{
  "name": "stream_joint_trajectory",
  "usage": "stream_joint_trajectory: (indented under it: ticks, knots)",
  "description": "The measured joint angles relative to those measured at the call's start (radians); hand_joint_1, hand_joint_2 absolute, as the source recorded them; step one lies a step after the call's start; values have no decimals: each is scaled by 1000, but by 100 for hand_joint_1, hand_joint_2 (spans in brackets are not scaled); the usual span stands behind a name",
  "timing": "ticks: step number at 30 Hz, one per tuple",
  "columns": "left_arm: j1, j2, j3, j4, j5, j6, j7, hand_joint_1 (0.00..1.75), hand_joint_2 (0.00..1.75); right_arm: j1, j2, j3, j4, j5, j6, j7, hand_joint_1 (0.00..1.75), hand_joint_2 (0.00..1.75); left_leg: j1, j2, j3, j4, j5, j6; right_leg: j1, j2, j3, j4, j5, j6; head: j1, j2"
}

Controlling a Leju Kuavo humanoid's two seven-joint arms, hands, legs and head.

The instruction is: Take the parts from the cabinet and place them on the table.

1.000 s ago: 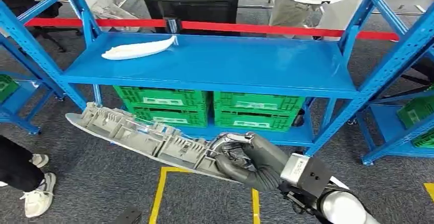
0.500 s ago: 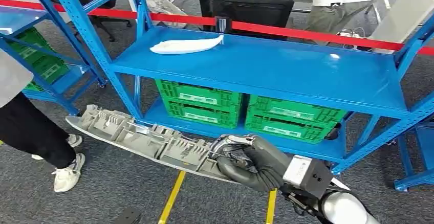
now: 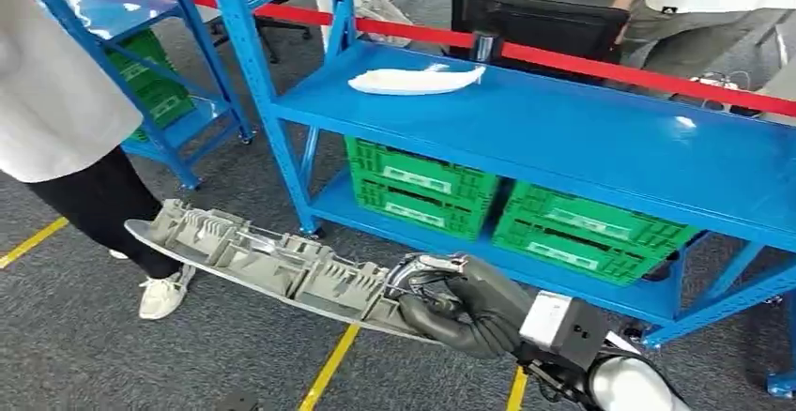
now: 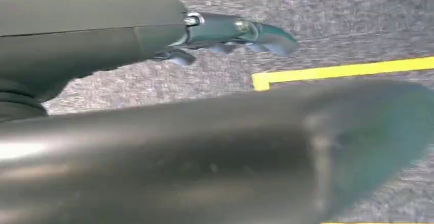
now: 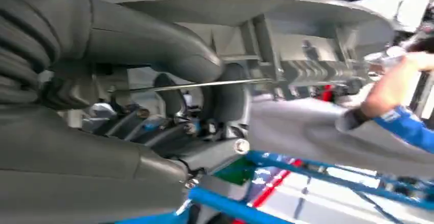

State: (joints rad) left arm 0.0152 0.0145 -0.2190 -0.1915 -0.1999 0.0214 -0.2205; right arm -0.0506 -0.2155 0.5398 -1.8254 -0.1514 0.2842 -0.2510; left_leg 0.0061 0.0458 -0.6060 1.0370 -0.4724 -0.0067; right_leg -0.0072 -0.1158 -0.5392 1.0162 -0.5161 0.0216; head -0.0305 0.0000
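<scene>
The long grey ribbed part [image 3: 272, 266] is held at one end by the right hand [image 3: 460, 303], with the rest extending out to the robot's left above the carpeted floor [image 3: 113, 355]. The fingers [image 5: 169, 50] are wrapped around the part's end. A second, white part [image 3: 416, 80] lies on the upper shelf of the blue cabinet [image 3: 601, 148], with green crates [image 3: 422, 181] on the shelf below. The left hand [image 4: 153, 45] hangs over the floor near a yellow line [image 4: 343, 70]; whether its fingers are spread or curled cannot be told. A person [image 3: 66, 129] stands at the robot's left.
</scene>
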Motion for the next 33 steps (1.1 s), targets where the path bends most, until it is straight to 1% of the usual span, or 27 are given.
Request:
stream_joint_trajectory:
  ticks: [1,2,3,4,5,6,7,8,10,11,12,13,14,16,17,18,19,20,22,23,24,26,27,28,29,32,33]
  knots:
    - [2,0,0,1,1,0,0,0,0,0,0,2,0,0,0,1,175,175,-1,-12,-2,-1,2,7,-1,-10,4,-3,0,7,0,0]
    - [3,0,0,2,2,0,0,0,0,-1,0,3,0,2,0,5,175,175,6,-24,2,-6,7,17,-7,0,6,0,-9,17,1,0]
    - [2,0,1,2,3,0,0,0,0,-2,0,3,-1,2,0,10,175,175,6,-34,1,-6,7,21,-9,53,-1,25,-30,19,1,0]
    - [-1,0,1,2,4,0,-1,0,0,-2,0,3,-1,2,0,15,175,175,6,-43,0,-6,9,27,-11,87,-29,84,-68,19,3,0]
    - [-3,-1,1,1,6,0,-1,0,0,-2,0,4,-1,2,1,19,175,175,6,-56,-2,-6,10,31,-9,103,-72,172,-110,18,3,0]
    - [-4,-3,1,1,9,0,-1,0,0,-2,0,6,0,2,4,24,175,175,4,-70,-3,-6,10,32,-7,108,-118,264,-146,18,3,0]
    - [-3,-4,1,2,11,0,-1,0,0,-2,0,7,0,3,5,28,175,175,2,-83,-3,-6,11,33,-5,109,-147,315,-156,16,3,0]
    - [-1,-4,1,3,14,-1,-1,0,0,-2,0,9,1,3,7,31,175,175,1,-97,-3,-6,11,34,-4,109,-153,318,-140,13,3,0]
    - [0,-4,3,4,19,-4,-1,0,0,-2,0,12,1,3,7,31,175,175,-1,-127,-1,-5,13,32,-2,117,-103,201,-58,2,3,0]
    - [0,-5,4,4,19,-6,-1,0,0,-2,0,13,0,3,8,30,175,175,-1,-142,1,-5,14,30,-1,137,-55,102,-9,-5,3,0]
    - [0,-8,4,4,19,-7,-1,0,0,-2,0,13,0,3,8,30,175,175,3,-152,0,-5,15,28,-1,190,-20,22,14,-13,3,0]
    - [-1,-10,5,5,19,-8,-1,0,0,0,0,13,0,3,7,28,175,175,-3,-165,-6,-2,17,21,-1,199,-15,4,6,-10,2,0]
    - [0,-11,5,5,19,-10,-1,0,0,0,0,13,0,5,7,27,175,175,2,-176,-11,-4,21,13,2,186,-17,5,9,-8,4,0]
    - [6,-12,5,8,19,-14,-1,0,0,-1,0,13,0,6,7,27,175,175,7,-194,-13,-13,27,-1,8,170,-16,5,11,-17,5,0]
    - [8,-10,5,10,19,-17,-1,0,0,-1,1,13,0,10,7,27,175,175,1,-202,-14,-13,28,-9,-4,156,-11,-8,18,-25,5,0]
    - [10,-10,6,10,19,-17,-1,0,0,-1,2,13,0,12,6,28,175,175,-2,-146,-20,7,12,-9,-4,142,-6,-17,22,-32,3,0]
    - [7,-10,6,10,19,-18,-1,0,0,-1,4,12,-2,13,5,28,175,175,-3,-100,-43,54,-22,-12,-4,130,-4,-19,23,-36,-4,0]
    - [3,-10,6,10,19,-19,-1,0,0,-1,5,12,-3,14,3,29,175,175,-1,-73,-80,130,-65,-17,-3,114,-4,-18,22,-37,-5,0]
    - [-1,-10,5,10,17,-19,-1,0,0,-1,6,12,-5,17,0,33,175,175,3,-57,-145,272,-123,-25,-3,85,-5,-16,20,-39,-5,0]
    - [-1,-10,5,10,13,-19,-1,0,0,0,8,11,-5,20,-1,35,175,175,6,-55,-154,295,-121,-28,-3,70,-5,-15,18,-38,-5,0]
    - [-1,-9,5,10,10,-19,1,0,0,0,11,11,-6,22,-1,37,175,175,8,-51,-135,264,-96,-30,-3,58,-5,-13,16,-36,-5,0]
    - [-1,-4,5,9,8,-19,5,0,0,0,18,10,-7,24,-2,41,175,175,11,-29,-41,98,-17,-32,-5,34,-1,-8,9,-29,-5,0]
    - [-2,-3,5,8,8,-19,5,0,0,0,22,8,-10,26,-2,45,175,175,10,14,8,15,7,-32,-4,26,2,-3,4,-22,-5,0]
    - [-6,-4,5,7,6,-22,6,0,0,2,24,4,-14,26,-2,48,175,175,2,38,12,1,-6,-18,4,19,2,1,-2,-14,-5,0]
    - [-6,-3,5,7,7,-24,6,0,0,2,24,1,-17,26,0,50,175,175,4,18,8,-1,-2,-6,5,12,5,2,-3,-9,-2,0]
    - [-1,-2,5,9,16,-25,6,0,0,2,32,-4,-24,27,10,53,175,175,0,-11,4,-5,1,14,2,-16,13,-6,-5,9,-1,0]
    - [1,-2,5,9,20,-17,7,0,0,2,32,-7,-26,27,11,54,175,175,5,-22,6,-8,5,21,-4,24,13,5,-17,17,-1,0]
